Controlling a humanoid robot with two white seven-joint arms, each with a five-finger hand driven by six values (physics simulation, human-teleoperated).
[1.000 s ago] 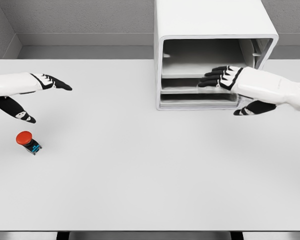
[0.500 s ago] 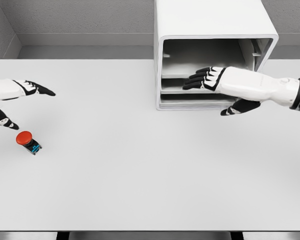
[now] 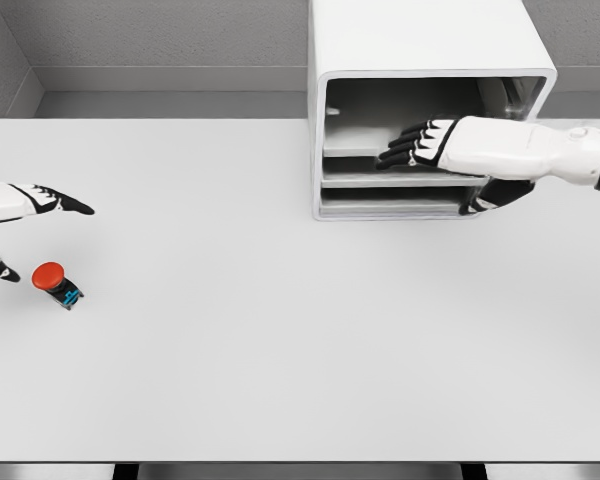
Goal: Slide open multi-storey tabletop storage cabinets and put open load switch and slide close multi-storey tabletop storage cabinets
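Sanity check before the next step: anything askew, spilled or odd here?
Nothing stands out. The cabinet stands square at the table's far edge, the switch sits intact near the left hand, and the right hand hovers open in front of the shelves.

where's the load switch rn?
Head view: the red-capped load switch sits on the white table near its left edge, just below the open left hand, far from the cabinet.

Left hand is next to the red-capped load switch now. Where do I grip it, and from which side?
Grip the load switch under its red cap, around the dark-and-blue base, probably coming from above-left where the open left hand hovers. The wide cap overhangs the smaller base and tilts toward the hand, with bare table all around.
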